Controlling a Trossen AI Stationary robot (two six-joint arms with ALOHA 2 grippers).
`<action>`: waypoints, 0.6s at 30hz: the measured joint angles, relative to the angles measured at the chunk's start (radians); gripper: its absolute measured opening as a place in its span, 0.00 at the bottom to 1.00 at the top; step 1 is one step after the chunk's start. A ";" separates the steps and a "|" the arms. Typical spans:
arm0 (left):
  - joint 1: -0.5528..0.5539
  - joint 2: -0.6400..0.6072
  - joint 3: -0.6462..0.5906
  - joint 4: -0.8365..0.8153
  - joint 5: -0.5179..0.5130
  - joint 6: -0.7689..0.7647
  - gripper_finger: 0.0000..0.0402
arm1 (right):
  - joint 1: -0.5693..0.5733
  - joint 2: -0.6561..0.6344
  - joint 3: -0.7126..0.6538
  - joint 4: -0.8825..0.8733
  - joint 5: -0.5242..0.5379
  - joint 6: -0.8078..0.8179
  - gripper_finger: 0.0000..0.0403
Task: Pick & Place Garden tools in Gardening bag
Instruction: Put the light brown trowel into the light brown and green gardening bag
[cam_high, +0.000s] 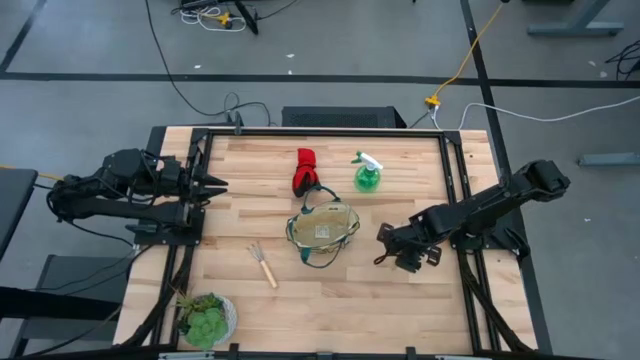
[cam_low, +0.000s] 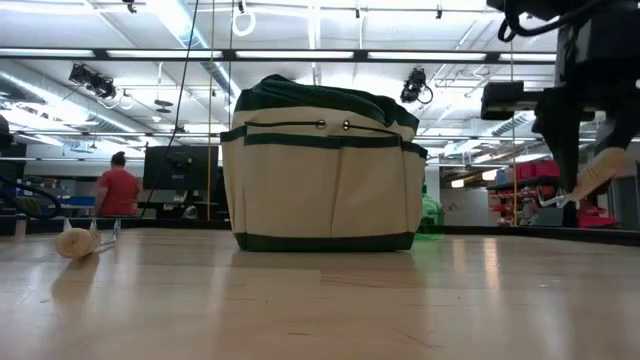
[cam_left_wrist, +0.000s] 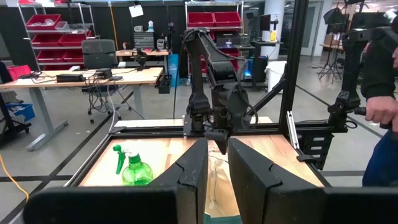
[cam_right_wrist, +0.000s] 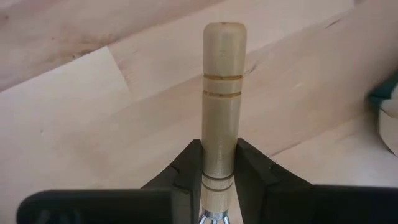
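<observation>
- The right gripper has its two dark fingers closed on the pale wooden handle of a hand rake; the handle runs out ahead of the fingertips, its rounded end and two grooved rings clear of the wooden table.
- From above, the right gripper sits just to the right of the gardening bag, not touching it.
- At table level the held handle hangs tilted in the air, well right of the tan bag.
- A second hand rake lies flat on the table, near the bag on its front left.
- The red-and-black glove bundle and the green spray bottle stand behind the bag.
- The left gripper waits at the table's left edge, fingers only narrowly apart, holding nothing.
- A potted plant sits at the front left corner.
</observation>
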 joint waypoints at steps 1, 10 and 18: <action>0.000 0.000 0.000 0.000 0.000 0.000 0.18 | 0.000 -0.009 0.000 -0.003 0.000 0.008 0.17; 0.000 0.000 0.000 0.000 0.000 0.000 0.18 | 0.000 -0.088 0.000 -0.012 0.001 0.102 0.17; 0.000 0.000 0.000 0.000 0.000 0.000 0.18 | 0.000 -0.127 0.000 -0.010 0.001 0.209 0.17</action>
